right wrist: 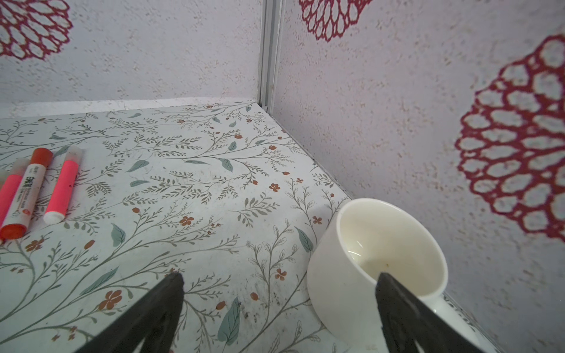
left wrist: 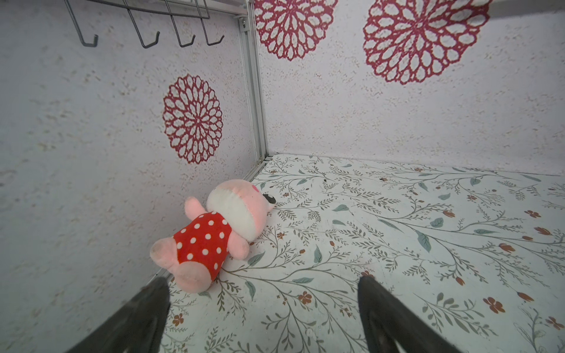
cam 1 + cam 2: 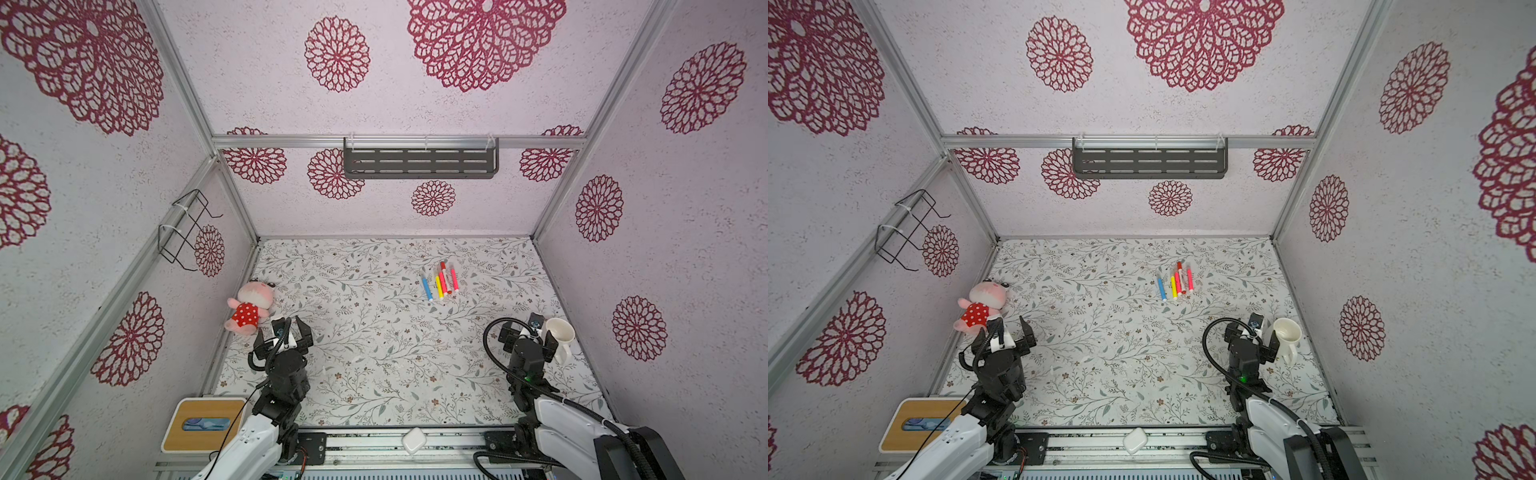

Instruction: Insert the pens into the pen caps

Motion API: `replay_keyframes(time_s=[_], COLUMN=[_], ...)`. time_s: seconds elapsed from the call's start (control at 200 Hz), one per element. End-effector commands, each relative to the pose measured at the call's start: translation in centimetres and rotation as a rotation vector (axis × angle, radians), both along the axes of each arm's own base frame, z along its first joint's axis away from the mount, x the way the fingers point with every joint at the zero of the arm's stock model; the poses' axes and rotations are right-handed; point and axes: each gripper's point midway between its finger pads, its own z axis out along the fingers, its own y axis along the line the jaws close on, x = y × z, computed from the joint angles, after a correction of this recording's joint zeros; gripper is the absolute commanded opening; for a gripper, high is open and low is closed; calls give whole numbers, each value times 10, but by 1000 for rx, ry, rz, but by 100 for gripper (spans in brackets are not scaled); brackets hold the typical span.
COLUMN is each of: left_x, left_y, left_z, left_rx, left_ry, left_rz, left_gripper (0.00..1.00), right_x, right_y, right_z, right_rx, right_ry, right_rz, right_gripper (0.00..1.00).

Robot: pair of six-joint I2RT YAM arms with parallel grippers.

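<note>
Arms tucked low, left gripper (image 3: 293,323) and right gripper (image 3: 528,337) spread wide, empty. Right wrist view crops pens (image 1: 30,189).

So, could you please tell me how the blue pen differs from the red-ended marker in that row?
The blue pen has a blue barrel; the red-ended marker has a white printed barrel with red ends. In both top views the blue pen lies at the row's left end; the red-ended marker lies between pink pens and reaches nearer the back wall. Both lie flat on the table.
</note>
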Motion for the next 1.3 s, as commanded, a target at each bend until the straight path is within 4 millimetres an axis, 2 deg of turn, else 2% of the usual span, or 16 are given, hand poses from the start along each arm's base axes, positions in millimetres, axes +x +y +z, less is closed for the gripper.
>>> replay_keyframes(time_s=[0.0,0.335,0.545,1.151,1.296], left_x=[1,-2,-6,-4,-1], left_y=[2,5,8,18,20], left_z=[4,6,7,7,6], left_rx=[8,5,-1,-18,-24], left_ry=[-20,-62,-89,-119,-127], left_rz=[2,2,4,22,20], left_gripper=[97,98,98,98,98], right_x=[4,0,-10,-6,-9], right_y=[0,-4,-11,-15,-25], right_z=[21,25,29,35,34], right_rx=[13,23,34,32,52], right_ry=[-91,-134,-209,-269,-293], right_rz=[-1,-9,-43,-50,-112], right_gripper=[99,99,99,99,99])
